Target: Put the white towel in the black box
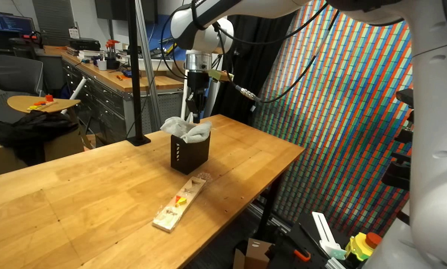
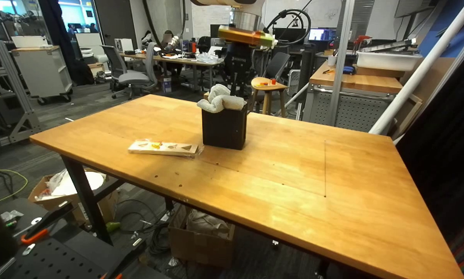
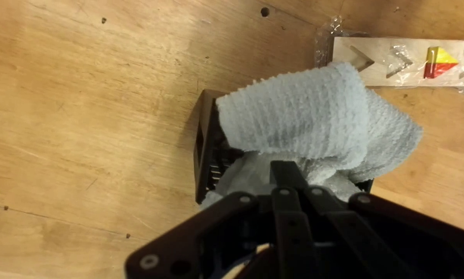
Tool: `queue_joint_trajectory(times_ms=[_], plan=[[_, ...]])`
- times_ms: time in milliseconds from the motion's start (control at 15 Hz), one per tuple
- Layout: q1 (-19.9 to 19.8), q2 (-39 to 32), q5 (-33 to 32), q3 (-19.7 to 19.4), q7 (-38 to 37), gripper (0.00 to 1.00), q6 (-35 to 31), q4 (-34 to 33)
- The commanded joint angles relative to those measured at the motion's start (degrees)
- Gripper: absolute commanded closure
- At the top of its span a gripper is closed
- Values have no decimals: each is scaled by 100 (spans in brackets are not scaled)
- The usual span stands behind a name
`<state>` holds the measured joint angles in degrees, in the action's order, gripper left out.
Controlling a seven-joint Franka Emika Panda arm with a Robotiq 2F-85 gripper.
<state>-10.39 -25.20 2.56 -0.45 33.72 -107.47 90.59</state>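
Towel [image 3: 294,116] partly in box [image 2: 224,128], upper folds protruding. Pincer [image 3: 289,174] above, narrow, apparently empty. Placement seems largely done; tucking may remain.

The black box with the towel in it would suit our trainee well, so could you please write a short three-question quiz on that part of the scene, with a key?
1. True or false: part of the white towel sticks up out of the black box.
2. Choose one. In both exterior views, the black box is (a) upside down; (b) on its side; (c) upright.
3. Fill in: in the wrist view, the arrow shape on the wooden board is red and ____.

Key: 1. True. 2. (c). 3. Yellow.
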Motion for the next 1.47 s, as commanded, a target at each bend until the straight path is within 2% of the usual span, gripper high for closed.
queue_joint_trajectory(times_ms=[0,667,1400], plan=[[67,-225,-68,2,-218,100,-48,-326],[191,-447,21,86,-787,100,-125,-263],[95,-1058,332,197,-894,100,-372,-348]])
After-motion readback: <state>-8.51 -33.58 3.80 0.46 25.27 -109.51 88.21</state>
